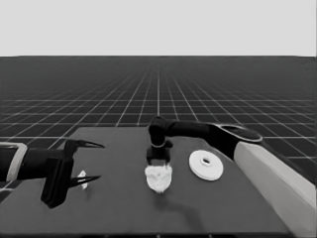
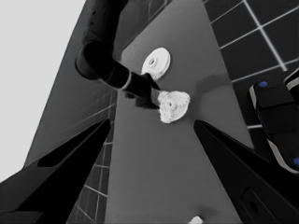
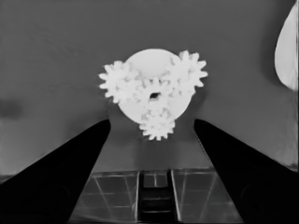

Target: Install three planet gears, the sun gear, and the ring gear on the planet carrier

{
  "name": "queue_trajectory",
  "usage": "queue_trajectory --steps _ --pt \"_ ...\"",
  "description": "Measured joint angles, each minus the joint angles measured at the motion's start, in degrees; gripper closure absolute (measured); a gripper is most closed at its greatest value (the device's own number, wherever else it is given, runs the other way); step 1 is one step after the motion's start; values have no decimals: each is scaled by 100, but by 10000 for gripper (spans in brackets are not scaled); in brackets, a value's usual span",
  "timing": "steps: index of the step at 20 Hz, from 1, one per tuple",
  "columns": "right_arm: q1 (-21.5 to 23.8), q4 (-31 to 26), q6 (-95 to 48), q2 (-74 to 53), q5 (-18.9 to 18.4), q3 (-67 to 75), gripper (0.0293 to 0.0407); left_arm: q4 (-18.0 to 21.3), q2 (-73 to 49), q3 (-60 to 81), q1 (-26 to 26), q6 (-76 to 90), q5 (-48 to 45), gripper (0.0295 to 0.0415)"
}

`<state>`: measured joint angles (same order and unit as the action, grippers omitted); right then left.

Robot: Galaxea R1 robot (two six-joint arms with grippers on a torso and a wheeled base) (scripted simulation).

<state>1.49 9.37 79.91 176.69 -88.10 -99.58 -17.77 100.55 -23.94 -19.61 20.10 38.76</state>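
Note:
The smaller round part (image 1: 158,179) lies mid-table with toothed gears on it. In the right wrist view three planet gears (image 3: 122,81) ring its rim (image 3: 149,58), and a centre gear (image 3: 153,95) meshes between them. My right gripper (image 1: 158,159) hovers just behind and above this stack, open, with nothing between its fingers (image 3: 70,168). The larger round part (image 1: 206,165) lies flat on the table to the right of the stack, apart from it. My left gripper (image 1: 99,161) waits open over the table's left end.
A thin white piece (image 1: 82,179) lies on the table by the left gripper's lower finger and is not held. The right arm (image 1: 198,130) crosses above the table's back right. Dark machinery with blue lights (image 2: 275,112) shows past the table edge.

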Motion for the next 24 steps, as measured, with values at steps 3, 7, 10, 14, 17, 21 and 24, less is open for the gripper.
queue_trajectory --steps 3,7,10,14,17,21,24 --pt "23 -28 -203 -4 4 5 315 0 0 0 0 0 0 326" --pt "-1737 2423 -4934 -5575 1624 5957 311 0 0 0 0 0 0 326" --pt "-2104 2929 -5927 -7208 1960 7384 315 0 0 0 0 0 0 326" --pt "-2173 3044 -6151 -7547 2038 7701 315 0 0 0 0 0 0 326" --pt "412 -343 -3488 -4409 572 2503 311 0 0 0 0 0 0 326" --pt "349 -502 -3706 -3197 276 -81 315 0 0 0 0 0 0 326" --pt "337 -514 -3794 -3008 245 -484 315 0 0 0 0 0 0 326"
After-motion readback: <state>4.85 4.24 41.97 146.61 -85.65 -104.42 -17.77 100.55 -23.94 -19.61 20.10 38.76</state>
